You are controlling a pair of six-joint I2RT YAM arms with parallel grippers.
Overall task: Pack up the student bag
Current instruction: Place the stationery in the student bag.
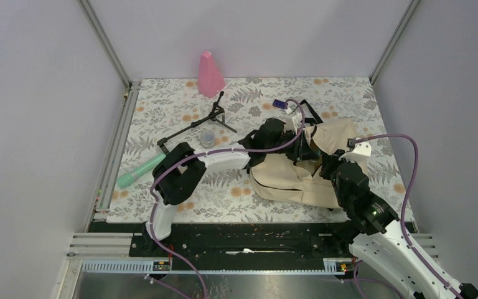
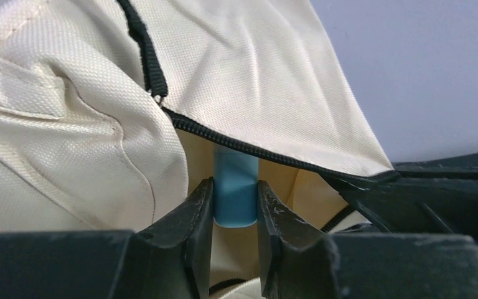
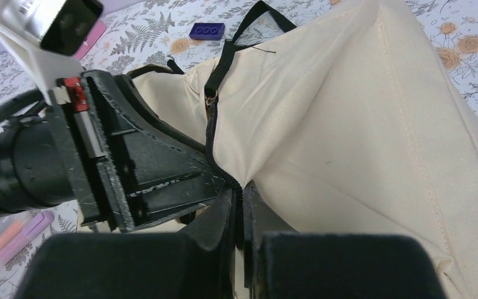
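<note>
Student bag (image 1: 286, 177), one, lies right of centre, long axis lower-left to upper-right. My left gripper (image 2: 235, 187) clamps one blue cylinder (image 2: 235, 208) at its zipper mouth; right gripper (image 3: 239, 205) pinches the rim.

The left gripper (image 2: 235, 185) fills the near edge, its two black fingers (image 2: 193, 218) pressed against either side of a light blue cylinder (image 2: 235, 200) that stands upright between them. The cylinder's far end reaches under the black zipper (image 2: 255, 149) that runs diagonally across the student bag (image 2: 274, 81), at the bag's opening. Cream fabric bunches on the left. A black webbing strip (image 2: 143, 43) runs up from the zipper.
</note>
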